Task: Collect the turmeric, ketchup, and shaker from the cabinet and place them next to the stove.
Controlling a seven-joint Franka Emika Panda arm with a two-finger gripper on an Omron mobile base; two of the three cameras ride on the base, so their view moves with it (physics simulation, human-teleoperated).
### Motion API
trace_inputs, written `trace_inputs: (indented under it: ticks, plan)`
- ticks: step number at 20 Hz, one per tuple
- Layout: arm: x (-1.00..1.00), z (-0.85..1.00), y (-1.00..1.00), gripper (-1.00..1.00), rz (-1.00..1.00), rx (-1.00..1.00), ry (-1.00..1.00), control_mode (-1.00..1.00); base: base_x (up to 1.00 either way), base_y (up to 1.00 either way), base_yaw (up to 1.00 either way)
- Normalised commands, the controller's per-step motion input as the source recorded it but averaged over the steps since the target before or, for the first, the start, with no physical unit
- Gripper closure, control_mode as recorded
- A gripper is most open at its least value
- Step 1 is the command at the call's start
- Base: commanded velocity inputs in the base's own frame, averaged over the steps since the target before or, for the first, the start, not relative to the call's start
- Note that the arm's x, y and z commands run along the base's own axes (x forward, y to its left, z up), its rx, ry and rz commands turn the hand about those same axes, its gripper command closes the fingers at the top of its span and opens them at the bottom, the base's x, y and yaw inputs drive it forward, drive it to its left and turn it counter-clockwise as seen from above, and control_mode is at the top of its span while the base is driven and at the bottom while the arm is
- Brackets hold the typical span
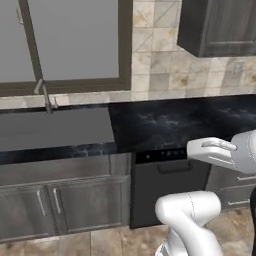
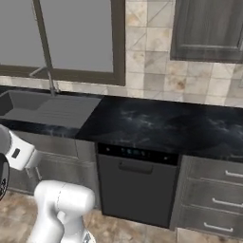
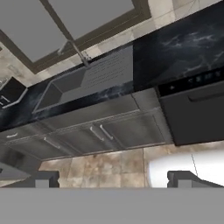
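Facing a black counter (image 2: 161, 123), the robot has its gripper (image 3: 113, 178) spread wide, holding nothing, above the floor (image 3: 109, 164). A sink (image 2: 42, 111) with a faucet (image 2: 50, 80) sits left under a window (image 1: 70, 40); a dishwasher (image 2: 135, 187) stands below the counter. The cabinet (image 2: 209, 28) hangs at upper right, its door seemingly shut. Turmeric, ketchup and shaker cannot be located.

One sink (image 2: 42, 111), one faucet (image 2: 47, 78), one dishwasher (image 2: 135, 190), one wall cabinet (image 2: 209, 28), three drawers (image 2: 213, 199), one window (image 2: 61, 38)
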Motion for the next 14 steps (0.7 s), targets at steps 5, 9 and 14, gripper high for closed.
trace_inputs:
  ticks: [5, 9, 14]
  plan:
    - [0.0, 0.0, 0.0, -1.0, 0.0, 0.0, 0.0, 1.0, -0.43, 1.0, 0.0]
    - [0.0, 0.0, 0.0, -1.0, 0.0, 0.0, 0.0, 1.0, -0.42, 1.0, 0.0]
    - [0.0, 0.0, 0.0, -1.0, 0.0, 0.0, 0.0, 1.0, -0.39, 1.0, 0.0]
